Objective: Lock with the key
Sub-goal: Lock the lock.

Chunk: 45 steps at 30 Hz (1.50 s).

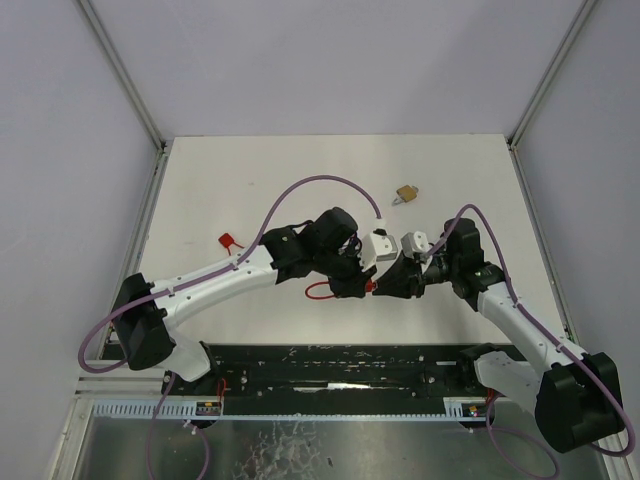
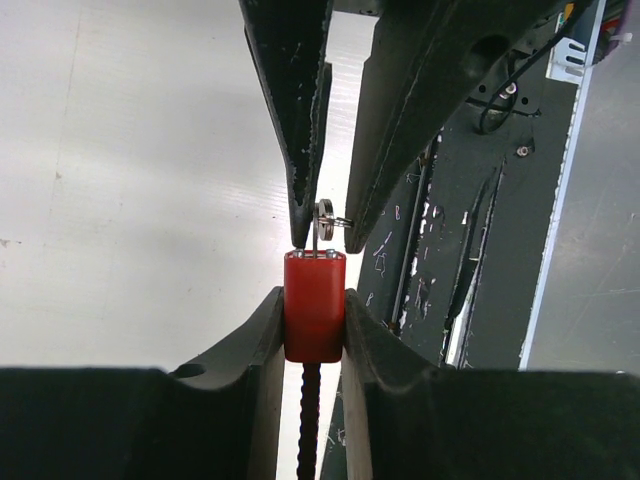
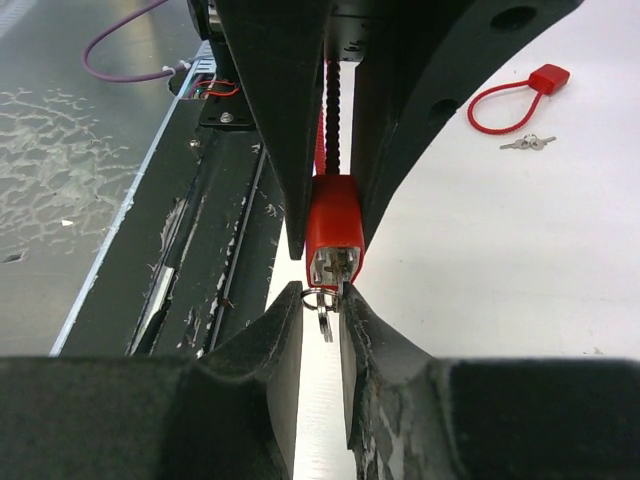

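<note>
- White table (image 1: 250,180) with grey walls around it is lying under both arms, which are meeting near its middle.
- Left pincer (image 2: 314,300) is clamping the red lock (image 2: 314,325) by its two flat sides, and the body of the lock is sitting right between the fingertips.
- A ribbed red cable (image 2: 310,425) is running from the lock back between the left fingers, toward the wrist.
- Right pincer (image 3: 320,295) is facing the left one tip to tip, just in front of the lock's open end.
- The key (image 3: 325,318) is standing between the right fingertips, with its blade at the lock's end face.
- A small ring (image 2: 340,221) is hanging on the key and touching one right finger.
- The right fingers are standing close on both sides of the key; I cannot tell if they are really pinching it.
- Another red lock (image 3: 550,78) with a cable loop is lying far beyond the left pincer, and two small keys (image 3: 527,143) are lying just beside it.
- A brass padlock (image 1: 405,193) is lying on the table on the far side of both pincers.
</note>
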Tool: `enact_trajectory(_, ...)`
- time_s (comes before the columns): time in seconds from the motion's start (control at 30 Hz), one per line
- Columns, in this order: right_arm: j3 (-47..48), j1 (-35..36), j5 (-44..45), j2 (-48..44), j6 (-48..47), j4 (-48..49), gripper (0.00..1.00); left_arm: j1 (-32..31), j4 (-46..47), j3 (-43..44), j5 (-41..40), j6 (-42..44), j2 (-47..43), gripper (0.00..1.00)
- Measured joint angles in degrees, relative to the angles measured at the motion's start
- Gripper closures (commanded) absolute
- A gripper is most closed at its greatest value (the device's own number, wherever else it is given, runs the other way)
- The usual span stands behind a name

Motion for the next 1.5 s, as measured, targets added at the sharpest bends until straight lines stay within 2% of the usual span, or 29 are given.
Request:
enact_trajectory(0.17, 0.0, -0.1, -1.1, 0.0, 0.3, -0.5, 0.67, 0.0, -0.3, 0.0, 1.0, 0.7, 0.0, 1.0)
enact_trajectory(0.3, 0.0, -0.1, -1.4, 0.0, 1.2, -0.4, 0.65, 0.0, -0.4, 0.0, 1.0, 1.0, 0.0, 1.0)
enact_trajectory(0.57, 0.0, -0.1, -1.6, 0.4, 3.5, 0.7, 0.68, 0.0, -0.4, 0.0, 1.6, 1.3, 0.0, 1.0)
enact_trajectory(0.77, -0.3, -0.1, -2.3, 0.9, 10.7, 7.3, 0.7, 0.1, -0.8, 0.0, 2.1, 1.7, 0.0, 1.0)
enact_trajectory(0.9, -0.3, -0.1, -2.7, 1.4, 13.6, 9.7, 0.76, 0.1, -1.0, 0.0, 2.3, 2.1, 0.0, 1.0)
enact_trajectory(1.0, -0.4, -0.1, -3.0, 1.9, 14.9, 10.4, 0.76, 0.1, -1.2, 0.0, 2.4, 2.4, 0.0, 1.0)
enact_trajectory(1.37, -0.6, -0.1, -3.0, 2.1, 11.9, 8.3, 0.73, 0.0, -1.5, 0.0, 2.5, 2.6, 0.0, 1.0)
enact_trajectory(1.5, 0.0, -0.1, -3.0, 2.0, 7.8, 4.5, 0.79, 0.0, -1.6, 0.0, 2.5, 2.6, 0.0, 1.0)
